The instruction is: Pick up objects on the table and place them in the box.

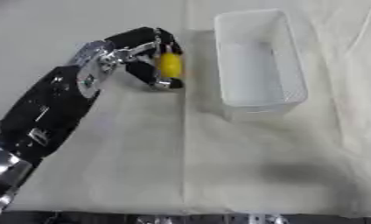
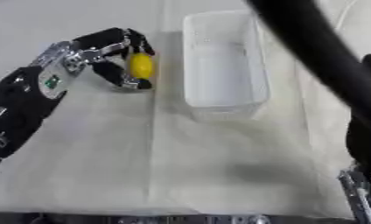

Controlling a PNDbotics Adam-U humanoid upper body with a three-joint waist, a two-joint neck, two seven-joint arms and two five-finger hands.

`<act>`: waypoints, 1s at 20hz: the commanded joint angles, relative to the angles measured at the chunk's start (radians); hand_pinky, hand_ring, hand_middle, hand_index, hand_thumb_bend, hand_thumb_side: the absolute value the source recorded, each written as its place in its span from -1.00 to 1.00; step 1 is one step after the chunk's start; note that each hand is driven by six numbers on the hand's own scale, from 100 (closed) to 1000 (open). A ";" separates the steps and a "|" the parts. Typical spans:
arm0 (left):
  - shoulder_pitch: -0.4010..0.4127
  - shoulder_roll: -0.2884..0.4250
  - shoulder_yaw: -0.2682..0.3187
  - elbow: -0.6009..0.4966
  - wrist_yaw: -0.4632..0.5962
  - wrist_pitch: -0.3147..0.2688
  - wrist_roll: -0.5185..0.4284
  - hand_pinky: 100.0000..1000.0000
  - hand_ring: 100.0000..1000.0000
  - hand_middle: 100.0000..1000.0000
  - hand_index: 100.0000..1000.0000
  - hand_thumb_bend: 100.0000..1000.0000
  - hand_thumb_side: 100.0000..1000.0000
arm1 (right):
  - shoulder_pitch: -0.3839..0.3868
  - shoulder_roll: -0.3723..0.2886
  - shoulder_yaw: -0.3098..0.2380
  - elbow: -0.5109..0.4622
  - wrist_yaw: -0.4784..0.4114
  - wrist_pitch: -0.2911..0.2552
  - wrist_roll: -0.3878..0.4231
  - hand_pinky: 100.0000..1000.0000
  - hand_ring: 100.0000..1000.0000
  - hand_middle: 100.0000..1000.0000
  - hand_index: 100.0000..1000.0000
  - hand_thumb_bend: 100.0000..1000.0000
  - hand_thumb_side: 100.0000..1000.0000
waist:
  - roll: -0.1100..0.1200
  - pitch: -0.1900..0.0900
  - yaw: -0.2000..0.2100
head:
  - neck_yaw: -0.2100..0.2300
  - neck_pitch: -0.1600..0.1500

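1. My left hand [image 1: 146,57] sits upper left of centre in the frame, its fingers and thumb curled round a small yellow object [image 1: 169,64], possibly a lemon, though I can't be sure.
2. The yellow object is pinched between fingers above and thumb below, just left of the clear plastic box [image 1: 259,61], not inside it.
3. The box stands on the white tablecloth [image 1: 219,166] in the upper middle; I see nothing in it.
4. My right arm [image 2: 326,61] crosses the right eye view's right side as a dark blur; I cannot tell how its hand is set.
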 commanded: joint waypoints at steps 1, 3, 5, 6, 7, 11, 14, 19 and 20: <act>0.003 0.018 -0.001 0.004 0.010 -0.004 -0.004 -0.38 0.05 0.23 0.48 -0.02 0.52 | -0.008 -0.002 -0.006 -0.014 -0.005 -0.002 0.005 0.32 0.58 0.70 0.61 -0.40 1.00 | -0.007 -0.013 0.001 | -0.013 0.000; 0.004 0.015 -0.001 0.001 0.013 -0.003 -0.001 -0.40 0.03 0.21 0.48 -0.08 0.52 | -0.008 -0.002 -0.006 -0.014 -0.007 -0.002 0.007 0.32 0.58 0.70 0.61 -0.40 1.00 | -0.007 -0.013 0.000 | -0.014 0.000; 0.003 0.011 -0.002 -0.002 0.015 -0.001 0.004 -0.41 0.01 0.20 0.46 -0.39 0.49 | -0.009 -0.002 -0.007 -0.014 -0.009 -0.002 0.008 0.32 0.58 0.70 0.61 -0.40 1.00 | -0.007 -0.013 0.000 | -0.014 0.000; 0.001 0.009 -0.003 -0.003 0.015 0.002 0.009 -0.42 0.00 0.18 0.45 -0.61 0.41 | -0.009 -0.002 -0.007 -0.014 -0.010 -0.002 0.008 0.32 0.58 0.70 0.61 -0.41 1.00 | -0.007 -0.013 0.000 | -0.015 0.000; 0.001 0.008 -0.004 -0.005 0.014 0.006 0.014 -0.49 -0.07 0.11 0.38 -1.00 0.07 | -0.010 -0.003 -0.007 -0.014 -0.011 -0.002 0.008 0.32 0.58 0.70 0.61 -0.41 1.00 | -0.007 -0.013 0.000 | -0.015 0.000; -0.008 0.005 -0.001 -0.014 -0.030 0.053 0.045 -1.00 -0.62 -0.50 -0.15 -1.00 -1.00 | -0.012 -0.004 -0.008 -0.014 -0.016 -0.003 0.009 0.32 0.57 0.69 0.61 -0.42 1.00 | -0.006 -0.014 -0.002 | -0.016 0.000; -0.009 0.001 -0.006 -0.024 -0.083 0.088 0.048 -1.00 -0.78 -0.67 -0.32 -1.00 -1.00 | -0.013 -0.005 -0.008 -0.014 -0.020 -0.003 0.010 0.32 0.57 0.69 0.61 -0.42 1.00 | -0.006 -0.015 -0.003 | -0.017 0.000; -0.011 -0.004 -0.008 -0.040 -0.119 0.100 0.058 -1.00 -1.00 -1.00 -0.76 -1.00 -1.00 | -0.014 -0.007 -0.009 -0.014 -0.026 -0.003 0.012 0.32 0.57 0.68 0.61 -0.43 1.00 | -0.006 -0.015 -0.003 | -0.018 0.000; -0.012 -0.004 -0.008 -0.048 -0.126 0.100 0.067 -1.00 -1.00 -1.00 -0.79 -1.00 -1.00 | -0.014 -0.007 -0.009 -0.014 -0.027 -0.003 0.013 0.32 0.57 0.68 0.61 -0.43 1.00 | -0.006 -0.015 -0.003 | -0.018 0.000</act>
